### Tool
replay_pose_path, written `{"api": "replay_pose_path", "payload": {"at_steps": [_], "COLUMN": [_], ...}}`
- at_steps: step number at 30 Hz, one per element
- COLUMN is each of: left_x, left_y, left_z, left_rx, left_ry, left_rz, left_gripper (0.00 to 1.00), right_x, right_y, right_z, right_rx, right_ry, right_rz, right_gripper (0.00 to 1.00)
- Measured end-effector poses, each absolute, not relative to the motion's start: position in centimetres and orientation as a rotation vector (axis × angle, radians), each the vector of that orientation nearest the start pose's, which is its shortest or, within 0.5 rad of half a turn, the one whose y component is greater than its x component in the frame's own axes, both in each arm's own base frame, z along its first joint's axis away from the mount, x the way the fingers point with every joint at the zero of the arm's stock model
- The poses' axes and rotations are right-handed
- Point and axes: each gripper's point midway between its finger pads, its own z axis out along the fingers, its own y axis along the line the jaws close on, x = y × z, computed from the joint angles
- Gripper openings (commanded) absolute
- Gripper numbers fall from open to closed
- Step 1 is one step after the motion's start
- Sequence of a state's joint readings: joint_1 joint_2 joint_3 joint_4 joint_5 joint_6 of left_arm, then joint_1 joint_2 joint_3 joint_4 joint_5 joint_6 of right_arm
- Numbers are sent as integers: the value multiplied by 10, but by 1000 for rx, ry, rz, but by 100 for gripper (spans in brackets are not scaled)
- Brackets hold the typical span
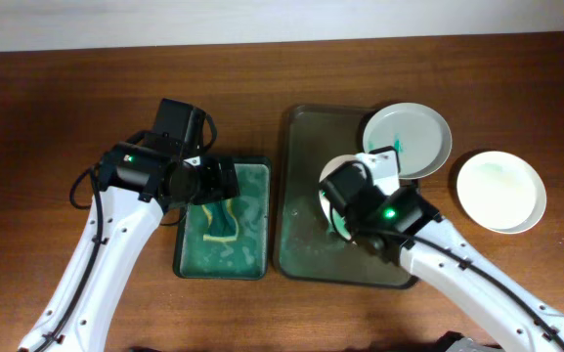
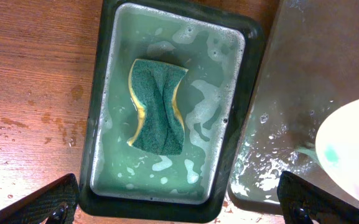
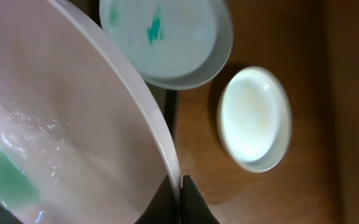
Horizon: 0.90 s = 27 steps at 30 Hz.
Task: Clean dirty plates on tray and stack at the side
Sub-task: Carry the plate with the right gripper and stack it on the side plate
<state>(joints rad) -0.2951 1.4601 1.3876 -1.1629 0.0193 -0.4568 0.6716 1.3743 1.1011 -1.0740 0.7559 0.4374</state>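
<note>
Your right gripper (image 3: 180,193) pinches a tilted plate (image 3: 73,112) above the tray (image 1: 306,166), whose long axis runs far-to-near; your left gripper (image 2: 179,202) gapes wide.

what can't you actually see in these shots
- Overhead: the held plate is mostly under the right arm, so its stains can't be judged.
- Left wrist: that plate is cut off by the right edge; the left tool shows only two dark tips at the bottom corners.
- Right wrist: the close, blurred plate blocks most of the tray.

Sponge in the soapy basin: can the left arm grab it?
Probably yes. The left tool hangs open right above the sponge, and nothing lies over it in the basin.
</note>
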Motion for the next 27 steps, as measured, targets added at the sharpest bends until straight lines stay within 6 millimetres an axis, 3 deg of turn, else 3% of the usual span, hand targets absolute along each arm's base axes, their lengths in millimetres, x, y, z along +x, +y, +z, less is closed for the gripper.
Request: {"api": "replay_pose_path", "payload": {"at_steps": [9, 18, 27], "left_x": [306, 306, 306], "left_y": [-96, -96, -96], "left_z": [186, 186, 186], "left_rx": [-224, -224, -224], "left_ry": [2821, 2821, 2821], "left_rz": [-202, -202, -202], "left_gripper": [100, 100, 100], "right_x": [279, 281, 286], "right_y": [95, 94, 97], "right_z": [203, 212, 221], "right_rx": [-316, -316, -424], "right_ry": [2219, 2159, 2123], "right_rz": [-844, -890, -953], "right_gripper": [4, 4, 4]}}
